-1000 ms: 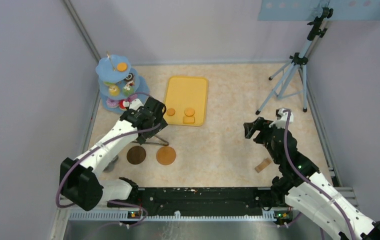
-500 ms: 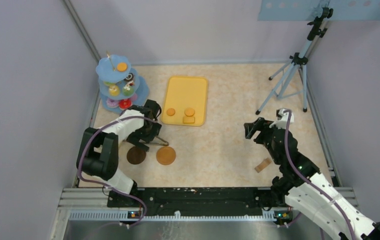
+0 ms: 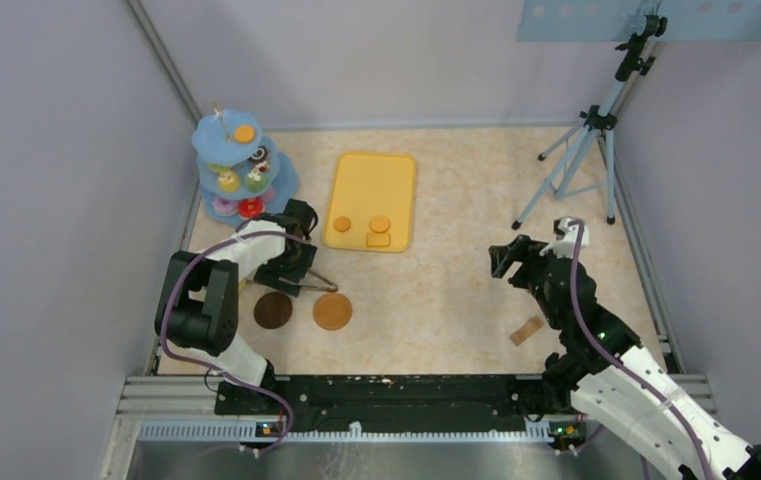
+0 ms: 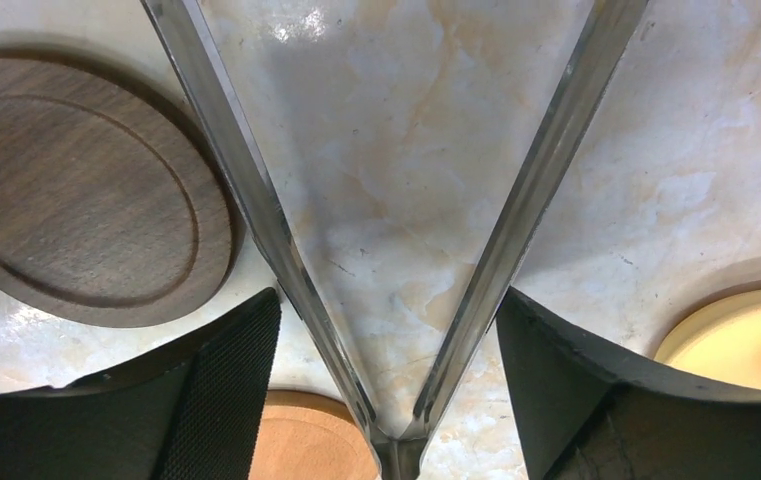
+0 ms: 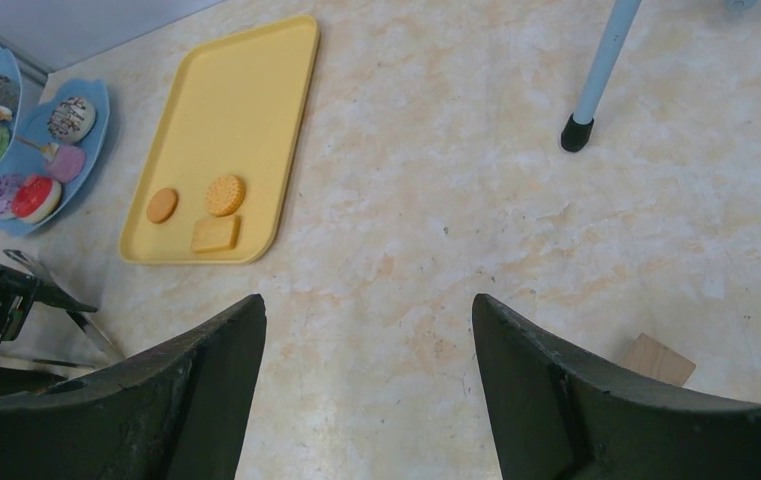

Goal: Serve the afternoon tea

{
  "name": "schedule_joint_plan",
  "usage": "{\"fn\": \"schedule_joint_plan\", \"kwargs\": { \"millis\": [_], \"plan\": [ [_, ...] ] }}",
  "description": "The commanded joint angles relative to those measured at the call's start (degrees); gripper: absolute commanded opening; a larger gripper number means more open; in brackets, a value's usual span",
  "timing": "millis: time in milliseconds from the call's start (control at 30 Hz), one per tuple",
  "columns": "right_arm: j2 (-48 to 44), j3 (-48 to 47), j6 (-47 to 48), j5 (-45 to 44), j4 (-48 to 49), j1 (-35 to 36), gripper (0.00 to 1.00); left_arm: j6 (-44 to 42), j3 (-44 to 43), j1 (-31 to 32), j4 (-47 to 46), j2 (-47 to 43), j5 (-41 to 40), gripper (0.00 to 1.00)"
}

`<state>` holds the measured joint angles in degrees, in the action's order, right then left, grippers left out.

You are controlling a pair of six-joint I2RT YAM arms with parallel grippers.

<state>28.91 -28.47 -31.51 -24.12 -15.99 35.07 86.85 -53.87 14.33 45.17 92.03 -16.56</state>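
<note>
Folded back and lower than a second ago, the left gripper (image 3: 294, 270) sits over the tongs (image 3: 314, 285) beside two coasters (image 3: 333, 311), likely to pick them up for serving. Its fingers (image 4: 226, 390) flank both tong arms, just touching; whether they grip, I cannot tell. Right gripper (image 5: 366, 310) gapes empty, facing biscuits (image 5: 224, 195) on the tray (image 5: 246, 90).

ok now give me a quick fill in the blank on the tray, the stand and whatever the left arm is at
1. The flat yellow rectangular tray holds ___ orange biscuits.
2. The tiered cake stand beside it is ___ in colour.
3. Between the left gripper's fingers lie the long metal ___.
4. The small wooden block lies nearest the ___ arm.
Missing words: three; blue; tongs; right.
</note>
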Motion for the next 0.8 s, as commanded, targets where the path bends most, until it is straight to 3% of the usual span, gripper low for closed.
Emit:
{"fn": "schedule_joint_plan", "kwargs": {
  "millis": [0, 200, 533, 667, 767],
  "plan": [
    [-0.2, -0.5, 0.5, -0.7, 0.6, -0.3, 0.74, 1.1, 0.0, -0.3, -3.0, 0.5, -2.1, 0.79],
    [-0.6, -0.4, 0.3, -0.8, 0.5, -0.3, 0.74, 0.3, 1.0, 0.2, -1.2, -3.6, -1.5, 0.61],
    [-0.2, -0.1, -0.2, -0.1, 1.3, -0.3, 0.74, -1.2, 1.5, 2.7, 0.8, -12.6, 1.6, 0.54],
    [-0.2, 0.3, -0.3, -0.3, 1.4, -0.2, 0.74, -1.4, -2.0, 8.3, 3.7, -13.3, -1.1, 0.55],
    [-0.1, 0.5, -0.3, -0.3, 1.5, -0.3, 0.74, -0.3, -7.1, 17.2, 8.8, -12.3, -7.7, 0.57]
  ]
}}
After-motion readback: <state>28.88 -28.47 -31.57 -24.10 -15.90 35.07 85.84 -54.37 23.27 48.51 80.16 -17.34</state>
